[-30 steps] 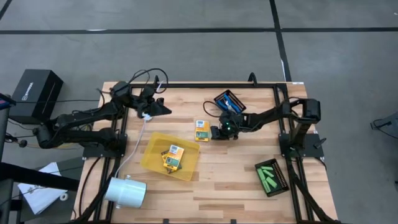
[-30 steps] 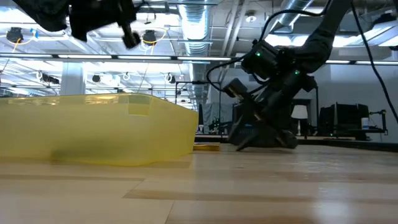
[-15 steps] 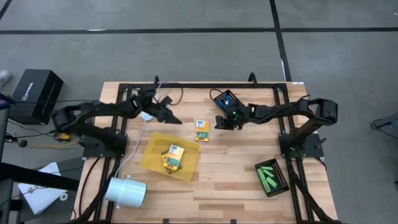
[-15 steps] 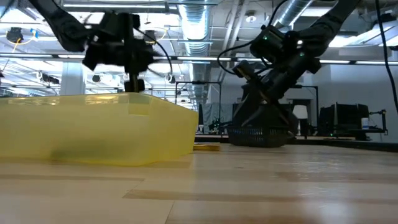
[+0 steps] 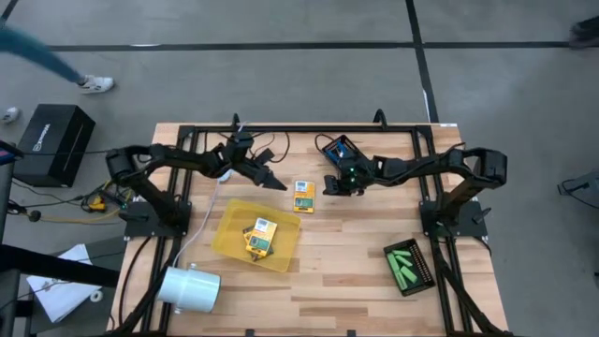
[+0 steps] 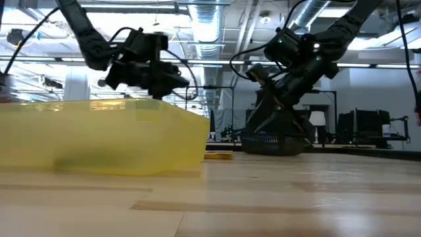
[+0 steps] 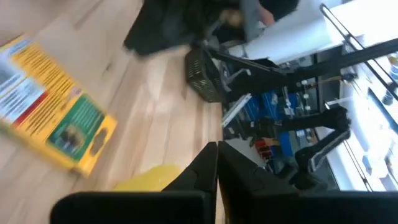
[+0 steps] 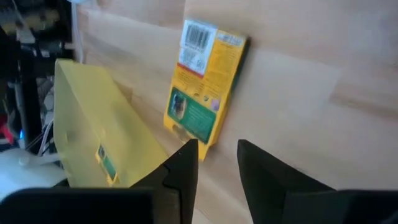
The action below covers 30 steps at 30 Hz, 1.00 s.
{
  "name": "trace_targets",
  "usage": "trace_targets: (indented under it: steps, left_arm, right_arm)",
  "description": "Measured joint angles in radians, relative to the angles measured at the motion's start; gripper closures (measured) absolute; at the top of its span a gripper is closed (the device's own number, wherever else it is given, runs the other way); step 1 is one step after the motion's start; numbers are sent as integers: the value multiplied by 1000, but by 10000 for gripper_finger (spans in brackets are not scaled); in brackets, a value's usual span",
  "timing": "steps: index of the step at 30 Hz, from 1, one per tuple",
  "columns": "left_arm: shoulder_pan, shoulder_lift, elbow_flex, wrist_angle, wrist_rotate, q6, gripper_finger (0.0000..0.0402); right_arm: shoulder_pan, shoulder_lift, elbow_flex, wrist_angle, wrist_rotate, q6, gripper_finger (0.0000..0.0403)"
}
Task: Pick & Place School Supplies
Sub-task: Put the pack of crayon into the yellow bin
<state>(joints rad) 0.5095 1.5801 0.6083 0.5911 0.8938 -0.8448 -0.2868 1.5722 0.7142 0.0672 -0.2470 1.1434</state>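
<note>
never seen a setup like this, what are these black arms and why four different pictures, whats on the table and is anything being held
These are two robot arms bolted to a wooden table, each ending in a two-finger gripper. One picture looks straight down, one looks level across the tabletop, and two come from cameras on the arms' wrists.

On the table lie a yellow tray holding two crayon boxes, a third crayon box loose on the wood, a black mesh tray of green sticks, another mesh tray with blue-handled tools, and a white cylinder.

The left gripper hangs beside the loose box, shut and empty. The right gripper hangs on the box's other side, fingers apart, holding nothing.
</note>
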Motion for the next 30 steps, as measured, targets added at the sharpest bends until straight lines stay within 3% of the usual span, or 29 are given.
trace_targets:
  steps: [6, 16, 24, 30]
  left_arm:
    - [-7, 46, 66, 5, 21, 3, 370]
    - [-25, 193, 63, 3, 20, 16, 276]
    - [-26, 264, 64, 5, 4, 29, 260]
    - [-26, 266, 66, 24, -14, 29, 270]
  right_arm:
    - [73, 1, 0, 0, -40, 46, 262]
    - [136, 1, 0, -2, -13, 132, 208]
    - [136, 31, 2, 85, -12, 189, 214]
    - [156, 143, 19, 160, -37, 233, 239]
